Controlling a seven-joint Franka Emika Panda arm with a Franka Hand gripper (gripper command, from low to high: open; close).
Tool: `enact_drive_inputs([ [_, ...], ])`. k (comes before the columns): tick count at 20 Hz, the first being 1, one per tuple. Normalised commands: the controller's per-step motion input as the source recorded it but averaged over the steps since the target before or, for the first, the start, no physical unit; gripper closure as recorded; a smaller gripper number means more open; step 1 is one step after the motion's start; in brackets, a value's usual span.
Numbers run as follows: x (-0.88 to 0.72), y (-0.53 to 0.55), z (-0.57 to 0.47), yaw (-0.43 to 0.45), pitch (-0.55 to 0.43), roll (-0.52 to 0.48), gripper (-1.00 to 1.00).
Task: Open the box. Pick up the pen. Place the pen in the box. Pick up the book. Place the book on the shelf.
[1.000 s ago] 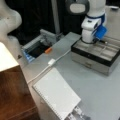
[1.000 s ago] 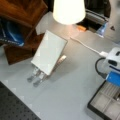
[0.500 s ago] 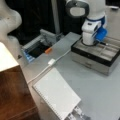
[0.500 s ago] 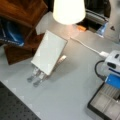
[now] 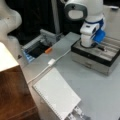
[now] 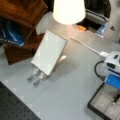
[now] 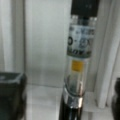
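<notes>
The box stands open at a front view's right, its pale divided interior facing up; in another front view it sits at the bottom right. My gripper hangs low over the box's inside. In the wrist view the pen lies on the pale box floor between the dark fingers, which stand wide apart and clear of it. The pen shows as a dark sliver beside the gripper. The white spiral-bound book leans on a metal stand. The brown shelf is at the left.
A small orange object lies by a dark open bin. A white cable with an adapter runs across the grey table. A lit lampshade hangs at a front view's top. The shelf holds blue books.
The arm has hardly moved; the gripper stays low over the open box.
</notes>
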Motion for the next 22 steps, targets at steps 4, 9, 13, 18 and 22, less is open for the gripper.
enact_drive_inputs([
  [4,-0.09,-0.03,-0.07,-0.024,-0.107,0.001,-1.00],
  [9,-0.10,-0.05,-0.03,-0.002,-0.076,-0.014,-1.00],
  [13,-0.14,-0.12,0.08,0.048,-0.015,-0.030,-1.00],
  [18,-0.21,-0.29,0.13,0.107,0.034,-0.028,-1.00],
  [22,-0.25,-0.52,0.15,0.154,0.054,-0.017,-1.00],
])
